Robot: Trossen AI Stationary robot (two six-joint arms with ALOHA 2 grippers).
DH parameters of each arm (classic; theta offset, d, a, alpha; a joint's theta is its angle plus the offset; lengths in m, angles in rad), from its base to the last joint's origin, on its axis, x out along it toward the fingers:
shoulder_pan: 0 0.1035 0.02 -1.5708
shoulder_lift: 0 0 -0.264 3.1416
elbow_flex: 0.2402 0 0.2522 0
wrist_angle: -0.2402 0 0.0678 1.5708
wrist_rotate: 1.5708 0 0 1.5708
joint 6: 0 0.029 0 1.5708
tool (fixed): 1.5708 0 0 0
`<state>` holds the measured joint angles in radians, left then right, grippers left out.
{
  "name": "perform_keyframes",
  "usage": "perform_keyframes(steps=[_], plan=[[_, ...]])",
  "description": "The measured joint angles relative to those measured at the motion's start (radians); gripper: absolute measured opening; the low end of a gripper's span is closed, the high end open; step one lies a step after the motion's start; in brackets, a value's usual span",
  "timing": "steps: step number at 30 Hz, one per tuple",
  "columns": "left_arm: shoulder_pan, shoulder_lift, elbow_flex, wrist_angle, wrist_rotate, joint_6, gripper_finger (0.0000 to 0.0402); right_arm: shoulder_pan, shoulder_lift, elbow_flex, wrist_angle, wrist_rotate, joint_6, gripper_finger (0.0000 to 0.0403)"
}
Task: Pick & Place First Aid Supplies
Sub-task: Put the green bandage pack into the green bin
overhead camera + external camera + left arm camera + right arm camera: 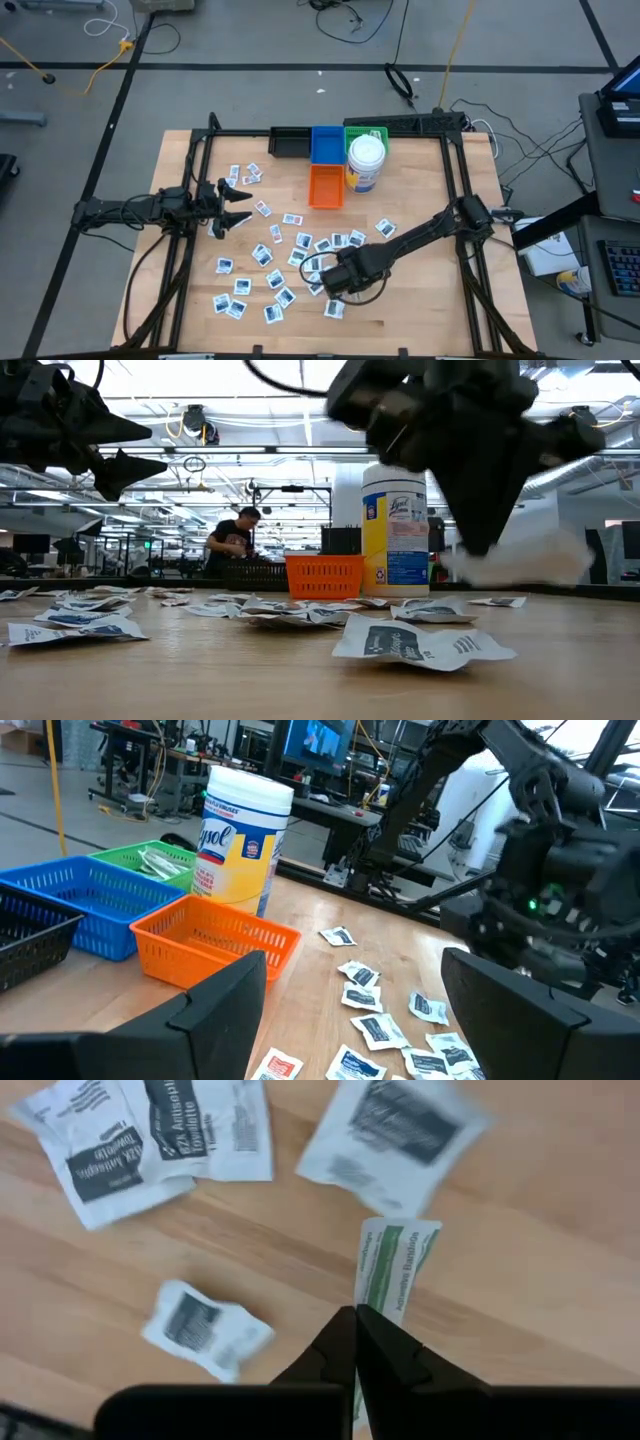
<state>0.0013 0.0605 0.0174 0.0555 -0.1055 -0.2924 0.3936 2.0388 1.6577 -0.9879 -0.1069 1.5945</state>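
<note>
High view, wipes canister (366, 163) beside orange basket (326, 186)

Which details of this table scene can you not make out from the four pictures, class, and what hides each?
- Black basket: contents too dark in the high view, cut off in the left wrist view.
- Green-printed strip: its near end is hidden behind the shut right gripper.
- Packet beyond it: print blurred.
- Packets in the high view: print too small to read.
</note>
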Motion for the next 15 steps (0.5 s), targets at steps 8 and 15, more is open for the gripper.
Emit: perform_keyframes(steps=[8,15], plan=[[0.000,0.000,0.000,0.000,0.000,0.000,0.0306,-0.041,-0.121,-0.008,-0.140,0.000,-0.239,0.0001],[0.000,0.000,0.000,0.000,0.000,0.000,0.0306,-0.077,-0.258,-0.103,-0.137,-0.002,-0.405,0.0001]])
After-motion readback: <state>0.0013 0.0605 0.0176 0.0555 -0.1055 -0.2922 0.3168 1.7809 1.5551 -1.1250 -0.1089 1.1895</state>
